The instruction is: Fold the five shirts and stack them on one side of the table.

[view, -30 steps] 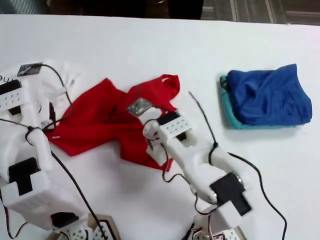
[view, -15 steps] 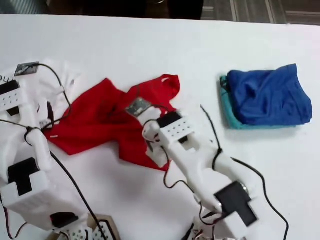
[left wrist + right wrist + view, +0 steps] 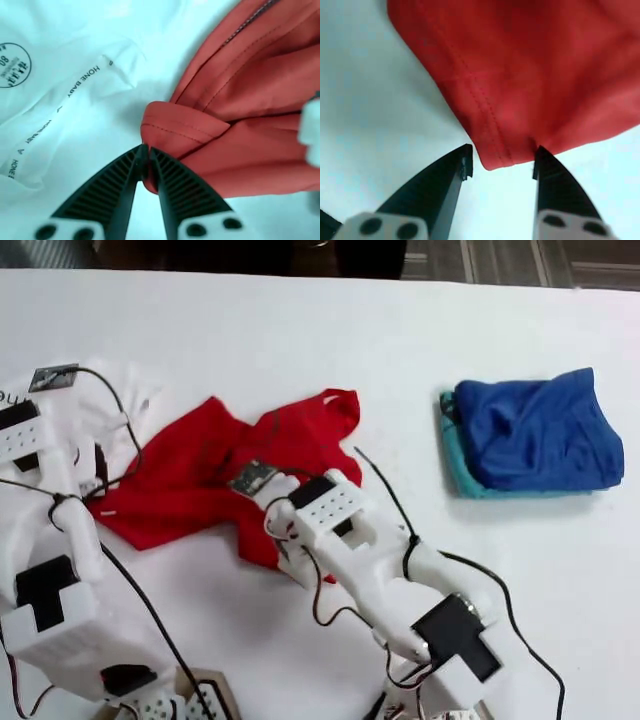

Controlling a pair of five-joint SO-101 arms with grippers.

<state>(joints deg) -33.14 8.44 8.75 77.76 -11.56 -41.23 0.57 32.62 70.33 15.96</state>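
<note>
The right claw (image 3: 501, 162) stands wide, straddling the near corner of the red shirt (image 3: 200, 470). The left claw (image 3: 148, 150) pinches that shirt's hem beside a white shirt (image 3: 75, 75). The red shirt seems mid-fold: next, grip the corner and carry it across. Well apart from it on the tabletop (image 3: 350, 330), a folded blue shirt (image 3: 535, 430) lies on a teal shirt (image 3: 457, 478).
</note>
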